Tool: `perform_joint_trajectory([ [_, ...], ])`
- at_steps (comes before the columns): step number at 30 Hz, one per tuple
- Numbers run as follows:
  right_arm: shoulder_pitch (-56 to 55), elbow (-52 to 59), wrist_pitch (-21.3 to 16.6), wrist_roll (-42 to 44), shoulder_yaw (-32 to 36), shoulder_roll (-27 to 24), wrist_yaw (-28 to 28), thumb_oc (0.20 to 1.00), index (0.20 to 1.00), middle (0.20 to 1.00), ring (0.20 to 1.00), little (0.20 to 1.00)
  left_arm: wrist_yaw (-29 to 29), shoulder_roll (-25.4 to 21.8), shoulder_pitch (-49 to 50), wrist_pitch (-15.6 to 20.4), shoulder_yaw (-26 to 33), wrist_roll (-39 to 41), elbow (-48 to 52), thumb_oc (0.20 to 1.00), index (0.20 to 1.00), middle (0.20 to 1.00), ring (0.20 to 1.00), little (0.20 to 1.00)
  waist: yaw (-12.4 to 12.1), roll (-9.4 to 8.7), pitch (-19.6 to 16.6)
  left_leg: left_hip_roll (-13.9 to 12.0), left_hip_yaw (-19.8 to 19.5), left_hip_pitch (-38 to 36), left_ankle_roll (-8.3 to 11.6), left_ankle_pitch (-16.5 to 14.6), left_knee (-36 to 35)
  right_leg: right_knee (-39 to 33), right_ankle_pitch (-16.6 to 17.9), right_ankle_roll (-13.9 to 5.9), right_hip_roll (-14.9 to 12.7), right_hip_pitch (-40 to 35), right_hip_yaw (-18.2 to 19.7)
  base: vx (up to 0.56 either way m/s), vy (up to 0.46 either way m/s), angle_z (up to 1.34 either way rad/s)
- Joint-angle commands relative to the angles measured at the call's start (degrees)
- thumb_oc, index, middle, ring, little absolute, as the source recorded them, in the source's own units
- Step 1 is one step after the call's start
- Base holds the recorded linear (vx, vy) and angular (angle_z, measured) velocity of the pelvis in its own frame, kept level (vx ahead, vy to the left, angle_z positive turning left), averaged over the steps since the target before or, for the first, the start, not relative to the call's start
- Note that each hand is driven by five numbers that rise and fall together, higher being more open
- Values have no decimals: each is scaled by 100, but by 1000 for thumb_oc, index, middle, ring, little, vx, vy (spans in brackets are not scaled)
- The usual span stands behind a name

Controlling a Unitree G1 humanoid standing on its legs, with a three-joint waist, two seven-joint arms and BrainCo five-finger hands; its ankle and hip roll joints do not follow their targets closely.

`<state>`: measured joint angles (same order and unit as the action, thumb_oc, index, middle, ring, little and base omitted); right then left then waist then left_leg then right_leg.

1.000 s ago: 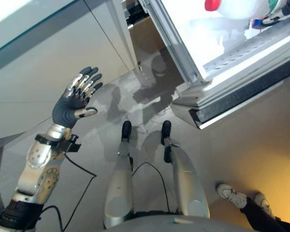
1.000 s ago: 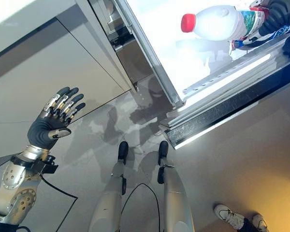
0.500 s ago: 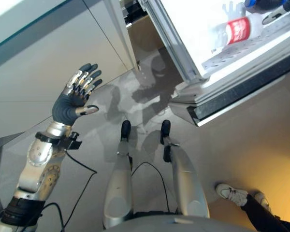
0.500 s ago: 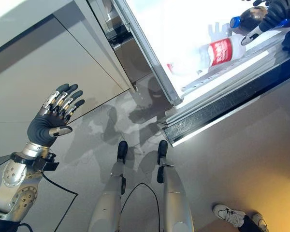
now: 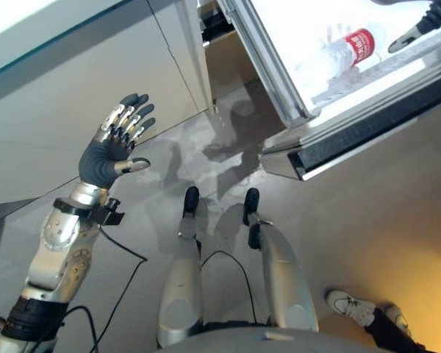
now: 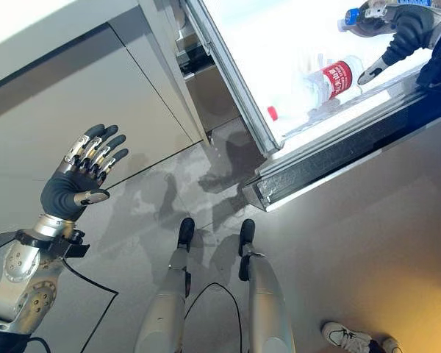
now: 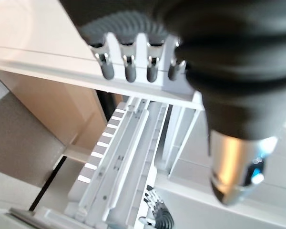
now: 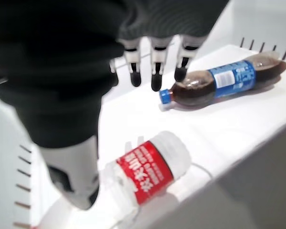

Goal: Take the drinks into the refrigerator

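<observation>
In the white refrigerator drawer (image 8: 257, 129), two drinks already lie on their sides.

The red-labelled water bottle (image 8: 145, 171) rests near the drawer's front edge, and the dark cola bottle (image 8: 224, 82) lies further in, well apart from it. The right hand (image 6: 397, 33) hovers above the drawer with fingers spread apart and thumb out, holding nothing; in its wrist view the fingertips (image 8: 155, 78) hang just short of the cola bottle's blue cap without gripping it. The left hand (image 5: 110, 151) is raised beside the cabinet, fingers straight and empty. Judging by this, the placing looks largely done: both visible drinks are inside, and what seems left is drawing the right arm out and pushing the drawer shut.
</observation>
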<state>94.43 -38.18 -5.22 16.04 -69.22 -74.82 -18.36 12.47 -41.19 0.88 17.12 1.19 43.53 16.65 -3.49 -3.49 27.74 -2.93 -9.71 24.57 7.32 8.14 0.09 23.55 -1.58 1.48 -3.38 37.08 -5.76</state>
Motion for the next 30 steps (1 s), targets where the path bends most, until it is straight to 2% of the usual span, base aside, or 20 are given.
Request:
perform_joint_trajectory([
  [1, 204, 45, 16, 490, 97, -178, 166, 1000, 1000, 1000, 1000, 1000, 30, -212, -69, 252, 141, 15, 228, 1000, 1000, 1000, 1000, 1000, 100, -282, 205, 157, -97, -1085, -197, -274, -509, -860, -152, -336, 244, -1033, -202, -31, 3, 2],
  [7, -110, 590, -64, 725, 601, -518, 311, 1000, 1000, 1000, 1000, 1000, -10, -235, -129, 206, 175, -63, 85, 1000, 1000, 1000, 1000, 1000, 127, -271, 205, 152, -30, -1466, -221, -368, -472, -851, -179, -329, 187, -1402, -189, -21, 8, 4],
  [10, -634, 1067, -192, 804, 1341, -824, 472, 1000, 1000, 1000, 1000, 1000, 4, -132, -134, 136, 194, -119, 25, 1000, 1000, 1000, 1000, 1000, 228, -172, 176, 185, 69, -1621, -286, -480, -339, -897, -193, -339, 139, -1623, -180, -4, 42, 3],
  [12, -1460, 1511, -272, 739, 2245, -1045, 609, 1000, 1000, 1000, 1000, 1000, 24, -93, -91, 65, 247, -115, 10, 1000, 1000, 1000, 1000, 1000, 327, -143, 87, 190, 153, -1684, -319, -589, -226, -863, -234, -349, 109, -1699, -177, 20, 49, 8],
  [13, -1920, 1670, -352, 823, 2749, -1191, 723, 1000, 1000, 1000, 1000, 1000, 59, 3, -56, 48, 286, -113, -5, 1000, 1000, 1000, 1000, 1000, 461, -74, 77, 184, 242, -1762, -324, -658, -179, -785, -282, -348, 89, -1761, -153, 26, 42, 9],
  [14, -2679, 1760, -403, 771, 3519, -1236, 780, 1000, 1000, 1000, 1000, 1000, 83, -37, -31, 34, 323, -134, -25, 1000, 1000, 1000, 1000, 1000, 488, -97, 37, 185, 271, -1753, -329, -655, -148, -822, -258, -351, 75, -1790, -166, 19, 31, 6],
  [15, -2853, 1786, -401, 758, 3692, -1234, 782, 1000, 1000, 1000, 1000, 1000, 83, -67, -34, 34, 314, -133, -24, 1000, 1000, 1000, 1000, 1000, 468, -119, 37, 185, 270, -1754, -329, -655, -147, -823, -258, -351, 75, -1792, -168, 0, 0, 0],
  [17, -4150, 1989, -558, 603, 5076, -1202, 1096, 1000, 1000, 1000, 1000, 1000, 81, 65, 80, 37, 443, -145, -52, 1000, 1000, 1000, 1000, 1000, 681, -99, -76, 194, 349, -1809, -362, -732, -82, -845, -265, -361, 75, -1873, -128, 28, 45, 4],
  [18, -5786, 2347, -654, 338, 6703, -928, 1289, 1000, 1000, 1000, 1000, 1000, 33, 186, 230, 26, 650, -229, -31, 1000, 1000, 1000, 1000, 1000, 930, -106, -191, 207, 434, -1841, -390, -813, -24, -877, -261, -378, 74, -1923, -84, 41, 55, 4],
  [20, -7499, 2517, -809, 108, 8393, -312, 1608, 1000, 1000, 1000, 1000, 1000, -15, 122, 228, 54, 607, -291, -44, 1000, 1000, 1000, 1000, 1000, 877, -180, -266, 235, 475, -1910, -436, -931, 39, -871, -290, -417, 86, -1981, -19, 43, 67, -10],
  [21, -8124, 2655, -831, 92, 8884, -58, 1589, 1000, 1000, 1000, 1000, 1000, -14, 90, 230, 58, 622, -281, -45, 1000, 1000, 1000, 1000, 1000, 875, -193, -317, 238, 514, -1915, -465, -968, 64, -888, -254, -431, 97, -1981, 38, 44, 77, -25],
  [22, -8478, 2736, -852, -20, 9210, 215, 1643, 1000, 1000, 1000, 1000, 1000, -3, 130, 290, 46, 685, -311, -23, 1000, 1000, 1000, 1000, 1000, 987, -183, -354, 241, 564, -1949, -494, -1020, 87, -868, -248, -456, 118, -1989, 103, 49, 83, -39],
  [25, -9609, 3008, -907, -473, 10093, 1232, 1890, 1000, 1000, 1000, 1000, 1000, -6, 191, 388, 8, 718, -415, 54, 1000, 1000, 1000, 1000, 1000, 1023, -148, -458, 252, 714, -2077, -575, -1188, 154, -808, -254, -513, 153, -2025, 278, 58, 91, -35],
  [27, -10015, 3054, -914, -596, 10308, 1795, 1884, 1000, 1000, 1000, 1000, 1000, 40, 269, 442, -8, 747, -491, 81, 1000, 1000, 1000, 1000, 1000, 1124, -123, -536, 256, 783, -2115, -599, -1262, 193, -813, -276, -538, 154, -2044, 336, 41, 96, -30],
  [30, -10494, 2899, -810, -936, 10347, 2301, 1769, 1000, 1000, 1000, 1000, 1000, 80, 353, 493, -39, 859, -523, 92, 1000, 1000, 1000, 1000, 1000, 1225, -121, -605, 265, 883, -2161, -637, -1339, 219, -772, -285, -561, 175, -2025, 441, 23, 62, -30],
])
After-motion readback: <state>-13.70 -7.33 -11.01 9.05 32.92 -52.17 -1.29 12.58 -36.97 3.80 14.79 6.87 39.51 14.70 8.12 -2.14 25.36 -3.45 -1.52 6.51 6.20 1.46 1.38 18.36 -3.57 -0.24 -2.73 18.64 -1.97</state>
